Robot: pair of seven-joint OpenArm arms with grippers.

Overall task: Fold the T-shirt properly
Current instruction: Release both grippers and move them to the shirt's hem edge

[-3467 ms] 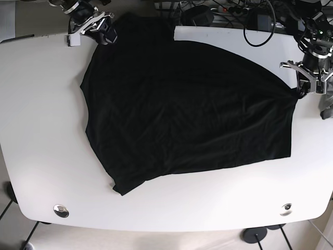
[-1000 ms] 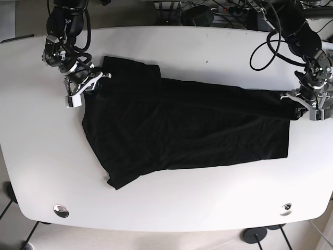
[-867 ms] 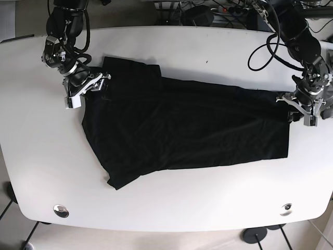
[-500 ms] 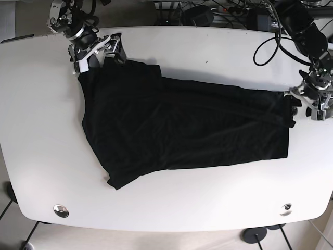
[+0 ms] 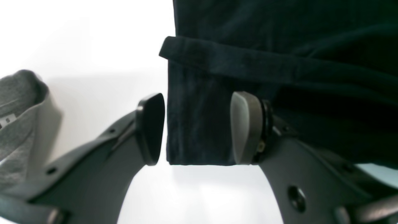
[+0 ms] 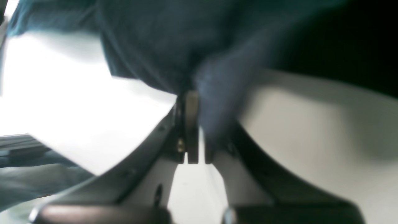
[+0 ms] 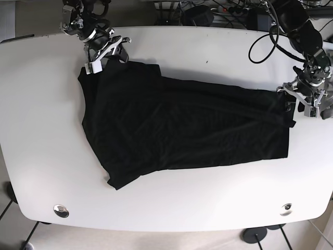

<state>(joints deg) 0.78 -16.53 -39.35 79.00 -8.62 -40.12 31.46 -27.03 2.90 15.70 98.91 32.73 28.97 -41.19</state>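
One black T-shirt (image 7: 177,125) lies spread across the middle of the white table (image 7: 47,156), its top portion folded down so a long ridge runs from upper left toward the right edge, with a pointed corner hanging at lower left. At the upper left of the base view the right gripper (image 7: 108,50) sits at the shirt's top corner; its wrist view shows the fingers pressed together with dark cloth (image 6: 199,71) pinched between them. At the right edge the left gripper (image 7: 303,102) stands with its pads (image 5: 245,127) spread apart, the shirt lying flat on the table below them, not squeezed. Cables (image 7: 260,31) crowd the table's far rim. A grey cloth (image 5: 18,118) shows at the left of the left wrist view.
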